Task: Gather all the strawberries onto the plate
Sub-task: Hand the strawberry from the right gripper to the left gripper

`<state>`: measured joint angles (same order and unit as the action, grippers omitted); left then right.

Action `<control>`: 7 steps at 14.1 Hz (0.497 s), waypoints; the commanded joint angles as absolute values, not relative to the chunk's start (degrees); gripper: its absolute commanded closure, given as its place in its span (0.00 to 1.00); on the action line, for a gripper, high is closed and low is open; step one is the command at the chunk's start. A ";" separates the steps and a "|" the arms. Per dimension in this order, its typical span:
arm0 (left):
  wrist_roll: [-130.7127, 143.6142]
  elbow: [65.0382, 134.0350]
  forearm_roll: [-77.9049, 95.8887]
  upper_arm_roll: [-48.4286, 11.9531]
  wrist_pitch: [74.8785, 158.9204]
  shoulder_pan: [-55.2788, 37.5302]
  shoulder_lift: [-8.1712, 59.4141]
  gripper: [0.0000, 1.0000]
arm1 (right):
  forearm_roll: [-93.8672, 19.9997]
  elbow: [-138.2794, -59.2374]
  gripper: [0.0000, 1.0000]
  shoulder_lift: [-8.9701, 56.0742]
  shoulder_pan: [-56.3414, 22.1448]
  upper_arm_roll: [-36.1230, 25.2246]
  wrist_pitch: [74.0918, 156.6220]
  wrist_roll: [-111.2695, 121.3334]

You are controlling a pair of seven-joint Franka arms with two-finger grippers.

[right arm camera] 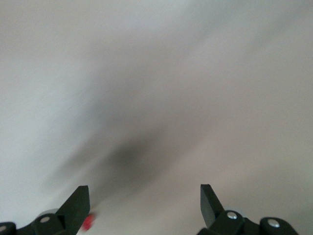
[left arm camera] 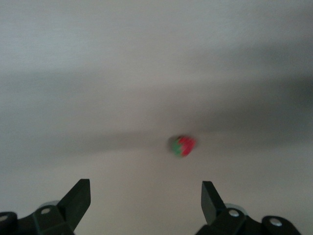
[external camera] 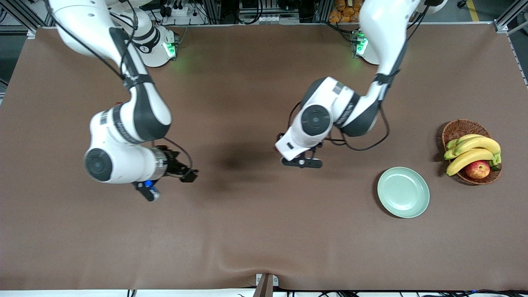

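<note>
Left claw [left arm camera: 145,196] open over mid-worktop [external camera: 247,231], strawberry [left arm camera: 183,145] just ahead between its fingers; right claw [right arm camera: 144,198] open too, red speck [right arm camera: 87,223] by one finger.

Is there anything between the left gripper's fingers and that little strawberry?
No. In the left wrist view only bare brown table separates the open left gripper from the strawberry.
</note>
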<state>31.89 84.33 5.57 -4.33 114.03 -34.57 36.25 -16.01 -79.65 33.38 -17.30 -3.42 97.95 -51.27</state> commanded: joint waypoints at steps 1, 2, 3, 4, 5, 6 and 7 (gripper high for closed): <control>40.05 81.56 3.78 -3.60 121.17 -38.40 41.65 0.00 | -7.67 -86.03 0.00 30.42 -15.39 -2.29 98.43 -47.39; 43.12 81.74 3.52 -3.52 122.94 -39.28 42.79 0.00 | -6.95 -87.61 0.00 29.71 -13.99 -2.29 98.44 -44.41; 46.37 82.17 1.95 -3.52 123.57 -39.81 43.24 0.00 | -6.16 -89.72 0.00 28.84 -12.93 -2.46 98.52 -40.03; 48.58 83.05 -0.50 -3.52 123.66 -39.81 43.42 0.00 | -4.59 -91.74 0.00 27.52 -10.83 -2.46 98.61 -35.90; 49.65 84.10 -1.75 -3.60 123.92 -39.73 43.68 0.00 | -3.61 -93.58 0.00 26.20 -8.81 -2.46 98.61 -32.03; 50.62 85.07 -1.76 -3.60 124.53 -39.81 43.77 0.00 | -2.99 -95.69 0.00 24.97 -7.40 -2.55 98.87 -28.60; 52.28 86.04 -1.76 -3.60 125.15 -39.73 43.77 0.00 | -1.60 -97.80 0.00 24.00 -5.56 -2.72 100.10 -25.87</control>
<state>49.14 84.42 -0.36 -4.05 123.71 -39.70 44.04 -4.09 -90.21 29.81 -9.49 -3.63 97.91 -31.66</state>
